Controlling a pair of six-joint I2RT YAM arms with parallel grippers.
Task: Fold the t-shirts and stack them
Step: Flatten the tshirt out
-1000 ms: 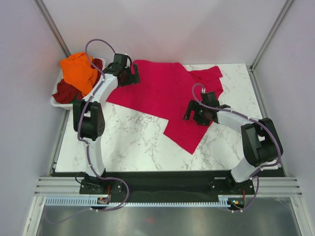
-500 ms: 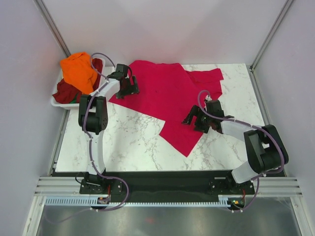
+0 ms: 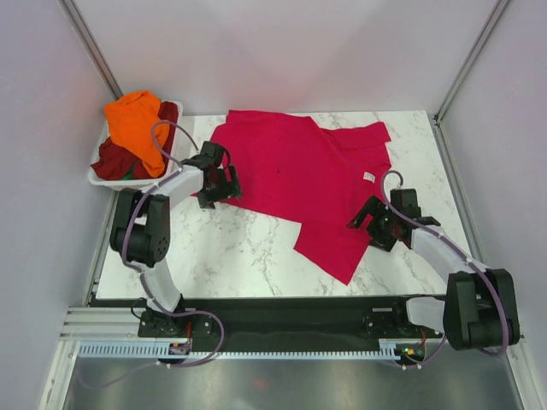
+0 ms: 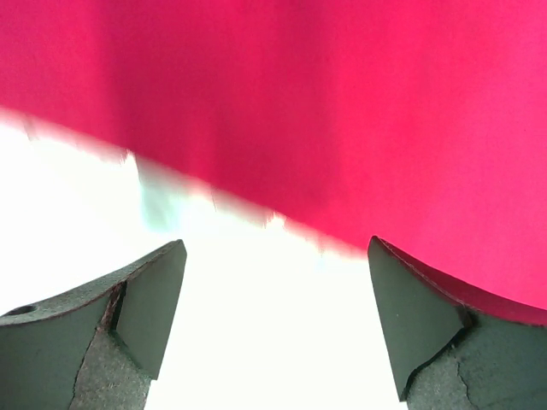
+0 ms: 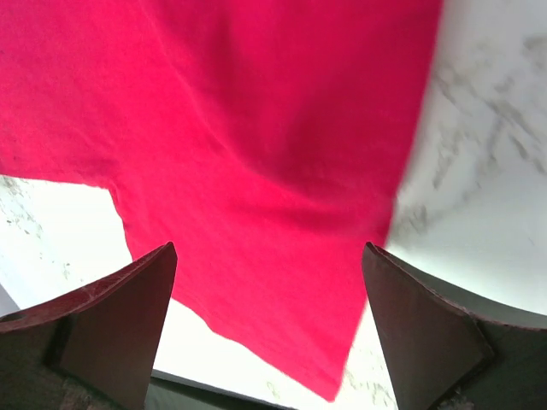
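The crimson-pink t-shirt lies spread on the marble table, its small white neck label showing at the right. The orange t-shirt and the dark maroon t-shirt are heaped in the white basket. My left gripper is open and empty at the shirt's left edge; in the left wrist view the gripper is over bare table with the shirt just beyond. My right gripper is open above the shirt's lower right flap; in the right wrist view the gripper is over the shirt.
The white basket stands at the table's far left corner. Grey walls and metal posts enclose the table on three sides. The black mounting strip with both arm bases runs along the near edge.
Both grippers have moved toward the near edge. The crimson-pink shirt has shifted and lies flatter, with its neck label now showing.
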